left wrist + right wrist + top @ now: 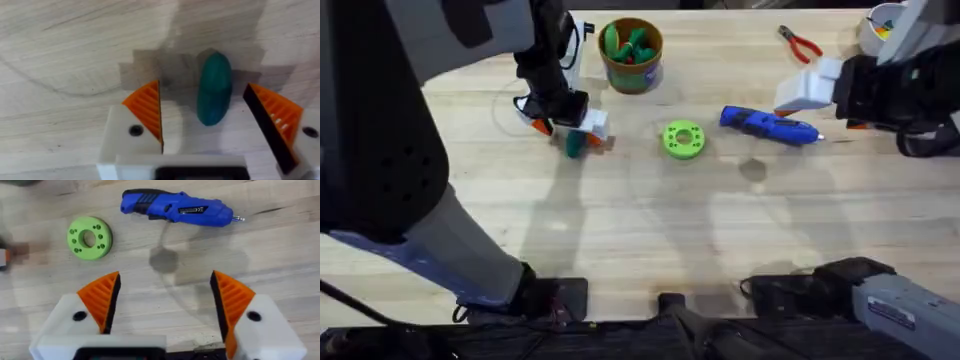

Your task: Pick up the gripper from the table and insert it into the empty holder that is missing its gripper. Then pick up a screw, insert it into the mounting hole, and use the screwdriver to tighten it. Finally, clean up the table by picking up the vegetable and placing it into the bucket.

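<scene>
One vegetable (214,89) lay on the tabletop (620,240) between the left claw's (205,117) two spread orange pads (146,107), untouched, nearer the right-hand one. The right claw (164,302) hung wide open and empty above one screwdriver (176,209) and one green ring (89,237). Farther off stood one bucket (631,55).

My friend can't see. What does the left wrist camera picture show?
A small dark green toy vegetable lies on the wooden table, between the open left gripper. Its orange ribbed fingertips sit on either side, not touching it.
</scene>
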Tool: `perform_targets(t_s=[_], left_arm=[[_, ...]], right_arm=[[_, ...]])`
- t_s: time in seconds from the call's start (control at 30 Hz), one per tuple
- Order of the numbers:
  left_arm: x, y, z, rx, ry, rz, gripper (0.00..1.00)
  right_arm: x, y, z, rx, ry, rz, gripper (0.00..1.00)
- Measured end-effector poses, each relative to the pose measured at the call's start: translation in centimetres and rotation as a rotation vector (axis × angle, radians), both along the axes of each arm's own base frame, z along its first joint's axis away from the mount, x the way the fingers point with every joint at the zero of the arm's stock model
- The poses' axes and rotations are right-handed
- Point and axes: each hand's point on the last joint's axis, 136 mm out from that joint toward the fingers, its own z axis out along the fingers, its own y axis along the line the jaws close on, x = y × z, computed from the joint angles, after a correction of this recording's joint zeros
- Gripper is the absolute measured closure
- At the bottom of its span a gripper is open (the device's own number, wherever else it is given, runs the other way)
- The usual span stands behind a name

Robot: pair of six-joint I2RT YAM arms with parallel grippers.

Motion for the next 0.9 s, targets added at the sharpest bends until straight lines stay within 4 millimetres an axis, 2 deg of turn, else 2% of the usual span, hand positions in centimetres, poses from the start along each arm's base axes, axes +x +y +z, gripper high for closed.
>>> perform_targets(t_s=[0.2,0.4,0.53,0.67,0.73,0.8,0.9], left_arm=[[-0.02,-0.12,0.00,-0.005,0.001,-0.006,0.084],[-0.03,-0.18,-0.02,-0.009,0.002,-0.005,0.097],[-0.03,-0.24,-0.35,-0.011,0.009,-0.006,0.152],[-0.12,-0.29,-0.57,-0.013,0.018,-0.008,0.256],[-0.11,-0.31,-0.57,-0.014,0.017,-0.010,0.323],[-0.13,-0.36,-0.57,-0.017,0.018,-0.012,0.463],[-0.07,-0.36,-0.52,-0.017,0.016,-0.013,0.845]], right_arm=[[-0.01,0.00,0.01,0.000,0.000,0.001,0.009],[-0.01,0.00,0.00,-0.001,0.000,0.001,0.011],[-0.01,0.00,0.01,-0.002,0.000,0.003,0.009],[-0.01,0.01,0.00,-0.001,0.000,0.004,0.009],[-0.01,0.00,0.00,-0.002,0.000,0.003,0.010],[-0.01,0.00,0.00,-0.002,0.000,0.003,0.008],[-0.01,0.00,0.01,-0.002,0.000,0.003,0.008]])
